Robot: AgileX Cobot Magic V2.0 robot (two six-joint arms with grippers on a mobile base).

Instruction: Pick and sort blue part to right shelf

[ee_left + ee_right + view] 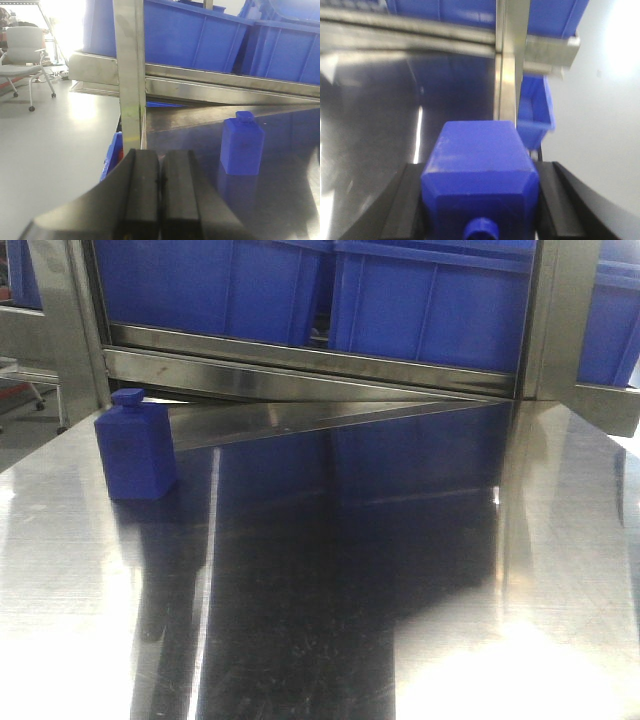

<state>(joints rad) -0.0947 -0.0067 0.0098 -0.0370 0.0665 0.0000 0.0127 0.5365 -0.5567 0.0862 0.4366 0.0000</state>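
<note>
Grip on one blue part, a second one standing on the table
The right gripper is clamped on a blue part, cap toward the wrist and flat sides against the black pads, which should stop it twisting. Just beyond rises an upright of the shelf under big blue bins, so the part looks aimed at the right-hand rack. The left gripper is pressed together on nothing, hanging by the table's left edge. A second blue part stands upright at the far left of the table, probably next in line
</note>
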